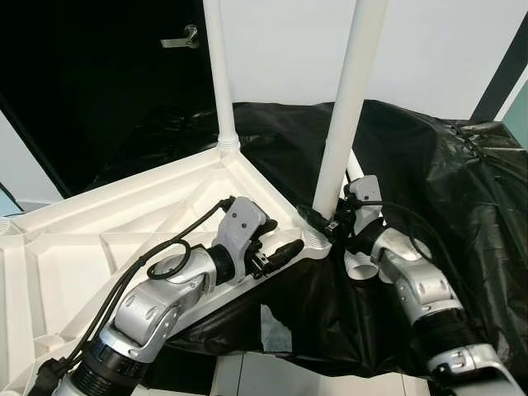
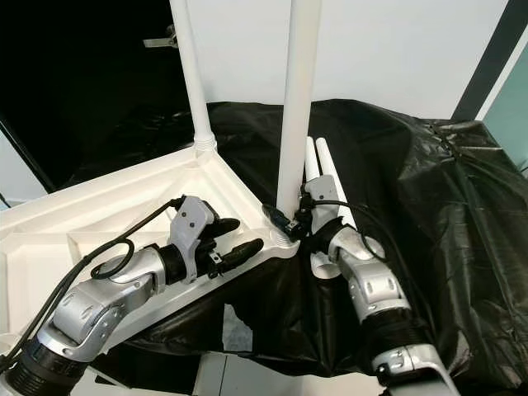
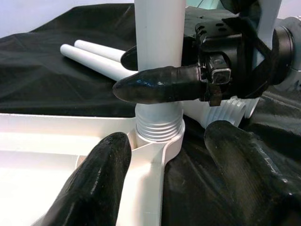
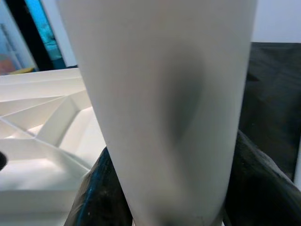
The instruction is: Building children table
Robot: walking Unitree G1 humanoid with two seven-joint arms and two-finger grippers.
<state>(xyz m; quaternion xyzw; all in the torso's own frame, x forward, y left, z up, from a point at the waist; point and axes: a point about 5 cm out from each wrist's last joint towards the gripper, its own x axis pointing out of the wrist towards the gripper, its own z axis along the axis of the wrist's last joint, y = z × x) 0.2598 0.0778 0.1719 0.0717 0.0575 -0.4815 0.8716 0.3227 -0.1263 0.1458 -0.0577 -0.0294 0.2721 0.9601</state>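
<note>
Right now your right end effector [image 1: 324, 221] pinches the near white leg [image 1: 346, 107] just above its threaded base, where it enters the corner socket [image 3: 160, 141] of the upturned white children's table [image 1: 107, 239]. Your left end effector [image 1: 285, 247] hovers above the table's underside just short of that socket, its fingers [image 3: 94, 183] spread to either side of the corner and gripping nothing.

Several threads appear exposed above the socket in the left wrist view, so the leg looks only partly screwed in. The main risk, as I judge it, is cross-threading: if you twist while the leg leans, the plastic threads could bind or strip. The table lies on a slippery black plastic sheet [image 1: 437, 173], so turning force could also spin the whole top unless the left end effector braces it. The right fingers may simply slide around the smooth tube.

Count four legs: two upright, this one and a second [image 1: 219, 74] at the corner beyond the left end effector, and two loose legs [image 2: 323, 177] lying on the sheet beside the right end effector.
</note>
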